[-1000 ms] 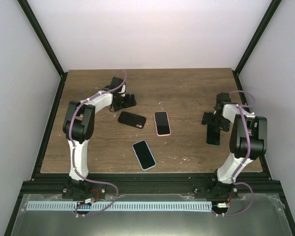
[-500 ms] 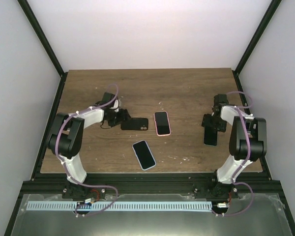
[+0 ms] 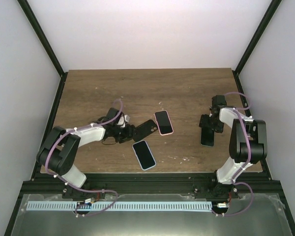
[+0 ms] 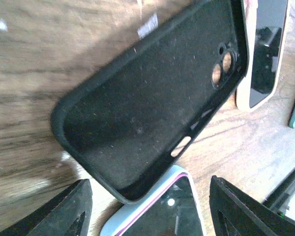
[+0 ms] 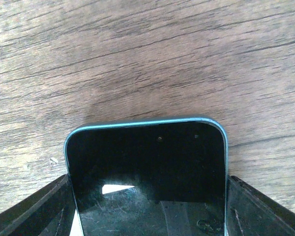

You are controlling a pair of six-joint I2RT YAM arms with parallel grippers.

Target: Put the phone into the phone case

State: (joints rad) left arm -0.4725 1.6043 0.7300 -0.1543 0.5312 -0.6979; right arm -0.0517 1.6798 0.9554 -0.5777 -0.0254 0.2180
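An empty black phone case [image 3: 146, 129] lies inside-up near the table's middle, its camera hole toward the far right [image 4: 152, 93]. My left gripper [image 3: 129, 132] is just left of it and open. The case's near corner reaches between the fingertips [image 4: 157, 206] and touches neither finger. That corner overlaps a light-blue-cased phone [image 4: 162, 214]. At the right, my right gripper [image 3: 208, 124] is shut on the long sides of the teal-edged phone [image 3: 206, 137]. Its dark screen [image 5: 147, 162] faces up, low over the wood.
A pink-cased phone [image 3: 163, 122] lies screen-up just right of the black case [image 4: 263, 54]. The light-blue-cased phone [image 3: 144, 154] sits nearer the front edge. A black frame rail borders the table [image 3: 88, 98] on the left, right and near sides.
My left arm swung from the back toward the middle. The black case slid right and turned, and the left jaws narrowed. The right gripper closed on the teal phone and shifted it slightly left.
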